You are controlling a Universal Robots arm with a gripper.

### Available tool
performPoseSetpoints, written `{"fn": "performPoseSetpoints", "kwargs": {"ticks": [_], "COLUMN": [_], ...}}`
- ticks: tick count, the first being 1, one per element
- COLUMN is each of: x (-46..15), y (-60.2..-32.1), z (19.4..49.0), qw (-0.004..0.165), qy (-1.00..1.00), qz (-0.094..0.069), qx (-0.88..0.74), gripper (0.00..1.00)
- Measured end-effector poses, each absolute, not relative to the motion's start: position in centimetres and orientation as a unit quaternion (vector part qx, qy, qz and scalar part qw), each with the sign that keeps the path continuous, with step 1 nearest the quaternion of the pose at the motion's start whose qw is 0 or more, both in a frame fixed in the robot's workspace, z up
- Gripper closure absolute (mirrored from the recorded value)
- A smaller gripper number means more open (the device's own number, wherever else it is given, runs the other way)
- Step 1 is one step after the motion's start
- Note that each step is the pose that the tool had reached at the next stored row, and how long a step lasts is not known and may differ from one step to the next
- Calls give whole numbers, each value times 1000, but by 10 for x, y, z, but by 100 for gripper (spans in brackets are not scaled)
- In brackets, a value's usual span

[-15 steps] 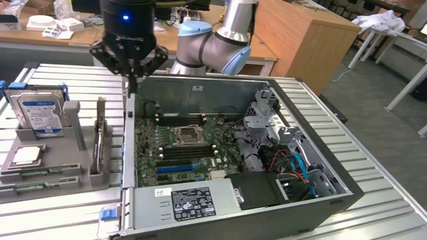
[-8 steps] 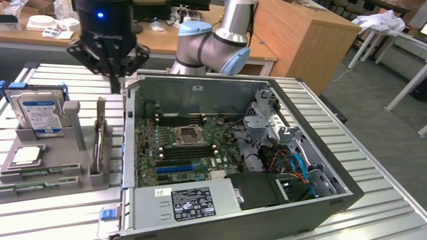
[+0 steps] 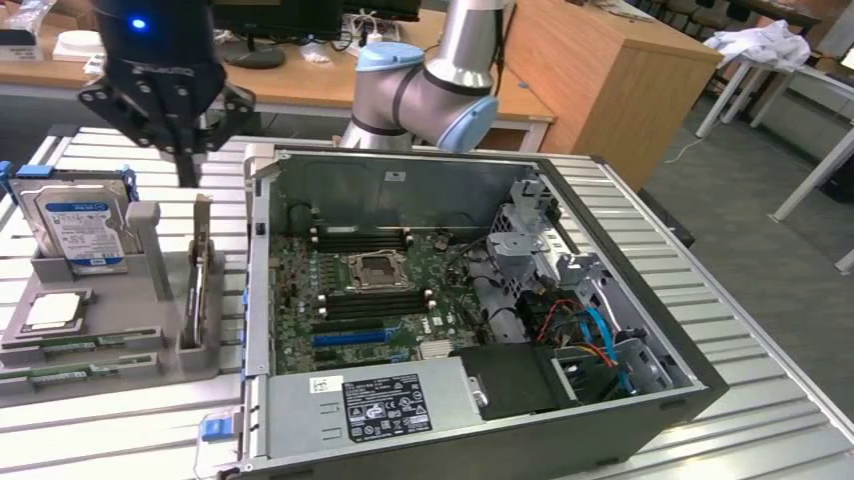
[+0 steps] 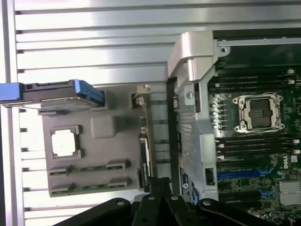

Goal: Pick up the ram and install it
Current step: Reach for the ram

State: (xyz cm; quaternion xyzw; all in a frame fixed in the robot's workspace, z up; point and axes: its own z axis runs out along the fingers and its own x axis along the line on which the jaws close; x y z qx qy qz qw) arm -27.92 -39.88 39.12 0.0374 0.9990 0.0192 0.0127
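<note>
- Green, long, thin circuit-board stick with small dark chips, the ram (image 3: 200,270), stands on its long edge in a slot of the grey moulded parts holder (image 3: 154,255), along its front edge.
- Step in hand, by my read: the pick-up. The ram is not yet lifted and nothing is installed.
- Black gripper (image 3: 187,175) hangs over the far end of the expansion card, jaws pressed together into a point with nothing clearly between them. I cannot tell whether the tips touch the card.
- In the wrist view the gripper (image 4: 158,184) lines up with one end of the expansion card, which shows edge-on as a narrow dark strip.
- A grasp would likely call for the jaws to straddle the ram's thin top edge squarely; the board is narrow and could tip in its slot.
- Dark memory slots (image 3: 360,240) lie beside the square processor socket on the green motherboard (image 3: 400,270) inside the case.
- Blue-labelled silver hard drive (image 3: 80,230) and square silver processor chip (image 3: 54,312) sit in the same holder.
- Everything rests on the slatted metal table (image 4: 94,47).
</note>
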Motion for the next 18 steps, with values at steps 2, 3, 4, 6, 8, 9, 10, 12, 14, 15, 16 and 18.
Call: {"fn": "performPoseSetpoints", "kwargs": {"ticks": [2,3,4,6,8,9,10,12,14,15,16,18], "x": [-288,-293,-297,-306,-316,-320,-325,-334,-343,-348,-352,-361], "y": [-399,-399,-399,-399,-399,-399,-399,-399,-399,-399,-399,-399], "z": [391,391,391,391,390,390,390,390,390,390,390,389], "qw": [13,13,13,13,13,13,13,13,13,13,13,13], "qy": [999,999,999,999,999,999,999,999,999,999,999,999], "qz": [19,19,19,18,18,18,17,17,16,16,16,16], "qx": [37,37,37,37,37,37,37,37,37,37,37,37], "gripper": [89,89,89,89,89,89,89,89,89,89,89,89]}}
